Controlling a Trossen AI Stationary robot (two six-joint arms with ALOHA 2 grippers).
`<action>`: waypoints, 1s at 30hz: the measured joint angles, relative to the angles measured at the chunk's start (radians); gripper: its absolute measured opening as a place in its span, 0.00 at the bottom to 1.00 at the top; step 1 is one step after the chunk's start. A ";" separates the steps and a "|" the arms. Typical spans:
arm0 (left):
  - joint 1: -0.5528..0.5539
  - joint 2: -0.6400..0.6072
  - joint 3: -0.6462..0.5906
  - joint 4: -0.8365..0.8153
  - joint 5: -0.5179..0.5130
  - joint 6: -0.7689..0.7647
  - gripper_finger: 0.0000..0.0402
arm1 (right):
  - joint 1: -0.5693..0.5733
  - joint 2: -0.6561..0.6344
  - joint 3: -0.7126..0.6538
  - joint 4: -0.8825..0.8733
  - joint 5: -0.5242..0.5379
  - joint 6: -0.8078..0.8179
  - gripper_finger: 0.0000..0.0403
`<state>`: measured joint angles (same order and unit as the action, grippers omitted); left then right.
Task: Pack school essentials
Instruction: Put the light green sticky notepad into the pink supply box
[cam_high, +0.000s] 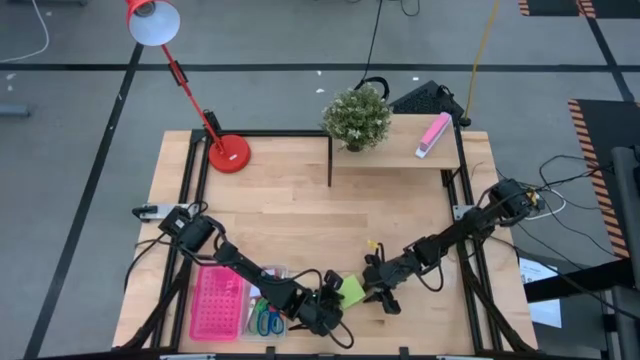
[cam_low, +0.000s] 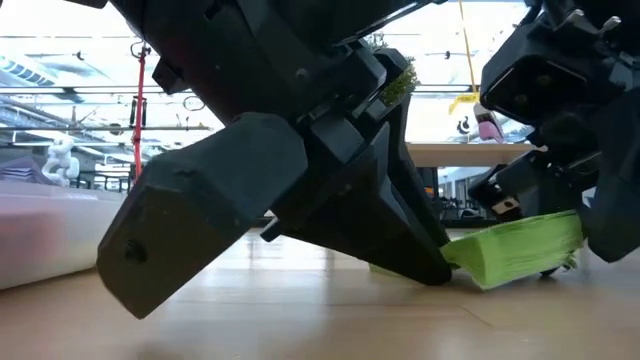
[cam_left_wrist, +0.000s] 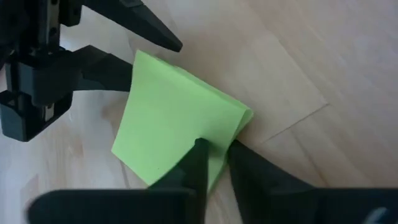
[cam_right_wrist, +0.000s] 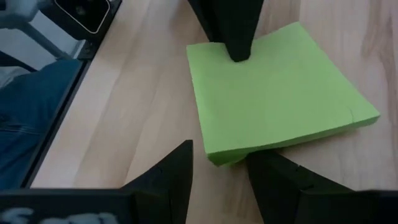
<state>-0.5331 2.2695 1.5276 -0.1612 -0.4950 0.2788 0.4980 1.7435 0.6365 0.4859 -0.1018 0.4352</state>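
A green square note pad (cam_high: 352, 290) lies near the table's front edge, between my two grippers. My left gripper (cam_left_wrist: 214, 149) comes at it from the table's left and is shut on its near edge. My right gripper (cam_right_wrist: 217, 155) stands open on the pad's opposite side, one finger on each side of a corner (cam_right_wrist: 219, 157). I cannot tell whether those fingers touch the pad. In the low view the pad (cam_low: 520, 248) sits tilted. Scissors (cam_high: 265, 320) lie in a clear box at the front left. My left gripper pinches the green pad's edge (cam_left_wrist: 219, 132) between its two fingers. One finger (cam_left_wrist: 198, 163) lies on the top face and the other (cam_left_wrist: 255, 171) is outside and under that edge. The fingers slant down from the table's left. The pad is tilted, its held end (cam_low: 458, 258) low by the table.
A pink perforated tray (cam_high: 218, 303) sits at the front left beside the clear box. A red desk lamp (cam_high: 228, 152) stands at the back left. A potted plant (cam_high: 357, 118) and a pink-and-white block (cam_high: 433, 134) rest on a raised shelf at the back.
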 joint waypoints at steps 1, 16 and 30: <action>0.000 0.000 0.000 0.000 0.000 0.001 0.13 | -0.004 -0.001 0.000 -0.004 -0.007 0.000 0.35; 0.041 -0.135 0.000 -0.060 -0.035 -0.260 0.02 | 0.042 -0.320 0.002 -0.487 0.324 -0.113 0.45; 0.110 -0.190 0.000 -0.089 0.102 -0.499 0.04 | 0.213 -0.322 0.002 -0.328 0.652 -0.471 0.68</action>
<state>-0.4230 2.0800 1.5276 -0.2501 -0.3930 -0.2207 0.7114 1.4212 0.6383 0.1578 0.5500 -0.0362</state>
